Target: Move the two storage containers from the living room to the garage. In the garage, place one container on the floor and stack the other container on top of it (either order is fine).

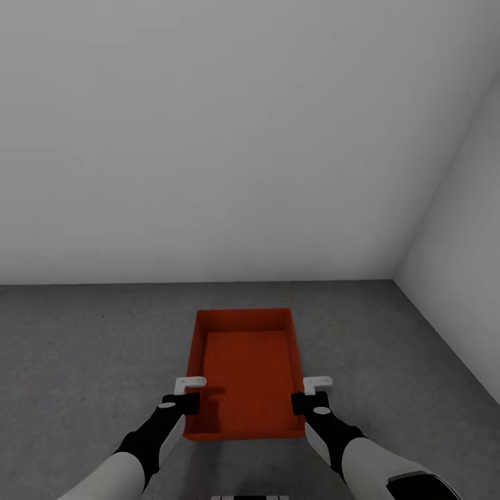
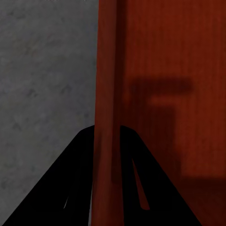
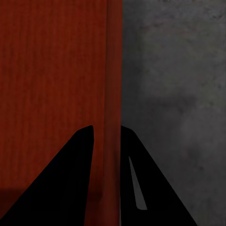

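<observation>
Both arms reach forward and down, side by side. The left tool (image 1: 186, 401) is clamped over the bin's (image 1: 246, 368) left wall, the right tool (image 1: 305, 401) over its right wall.

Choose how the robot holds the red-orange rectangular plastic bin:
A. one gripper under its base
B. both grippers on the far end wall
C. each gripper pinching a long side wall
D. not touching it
C: the left gripper and right gripper each straddle a side wall of the red-orange rectangular plastic bin.

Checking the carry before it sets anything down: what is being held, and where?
One storage container: the left tool pinches its left side wall, the right tool its right.
</observation>
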{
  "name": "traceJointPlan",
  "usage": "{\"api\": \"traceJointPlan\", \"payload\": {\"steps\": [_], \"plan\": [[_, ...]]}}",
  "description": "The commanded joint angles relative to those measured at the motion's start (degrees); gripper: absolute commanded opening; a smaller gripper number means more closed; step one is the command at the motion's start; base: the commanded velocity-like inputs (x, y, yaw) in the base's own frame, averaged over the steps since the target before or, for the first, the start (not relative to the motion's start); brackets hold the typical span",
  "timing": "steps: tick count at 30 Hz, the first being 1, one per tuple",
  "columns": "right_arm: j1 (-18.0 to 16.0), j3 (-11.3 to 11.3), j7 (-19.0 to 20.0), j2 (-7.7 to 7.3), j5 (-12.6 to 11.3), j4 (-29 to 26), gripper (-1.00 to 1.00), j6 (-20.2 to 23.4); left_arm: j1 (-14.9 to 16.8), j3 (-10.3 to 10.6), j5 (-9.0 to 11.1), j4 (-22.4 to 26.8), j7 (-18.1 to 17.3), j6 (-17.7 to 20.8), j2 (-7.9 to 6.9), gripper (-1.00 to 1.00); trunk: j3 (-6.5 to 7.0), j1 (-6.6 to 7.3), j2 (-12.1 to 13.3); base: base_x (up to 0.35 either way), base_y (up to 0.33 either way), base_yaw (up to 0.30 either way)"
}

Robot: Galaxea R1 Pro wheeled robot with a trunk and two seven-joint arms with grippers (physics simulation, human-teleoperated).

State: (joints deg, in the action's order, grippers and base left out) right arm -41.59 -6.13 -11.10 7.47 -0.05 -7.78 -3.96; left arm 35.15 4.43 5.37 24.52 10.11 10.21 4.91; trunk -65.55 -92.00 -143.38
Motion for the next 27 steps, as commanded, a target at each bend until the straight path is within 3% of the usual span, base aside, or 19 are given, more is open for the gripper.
{"api": "traceJointPlan", "payload": {"steps": [1,27], "plan": [[-0.07,2.7,-1.89,-0.01,0.93,-0.21,-1.0,-0.32,0.0,-3.65,3.85,0.0,0.88,0.43,-0.07,-1.0,-0.04,0.01,-0.02,0.0,0.0,0.0],[-0.07,2.7,-1.76,-0.09,1.18,-0.21,-1.0,-0.31,0.0,-3.64,3.89,0.0,0.88,0.43,0.01,-1.0,-0.04,0.01,-0.02,0.0,0.0,0.0]]}}
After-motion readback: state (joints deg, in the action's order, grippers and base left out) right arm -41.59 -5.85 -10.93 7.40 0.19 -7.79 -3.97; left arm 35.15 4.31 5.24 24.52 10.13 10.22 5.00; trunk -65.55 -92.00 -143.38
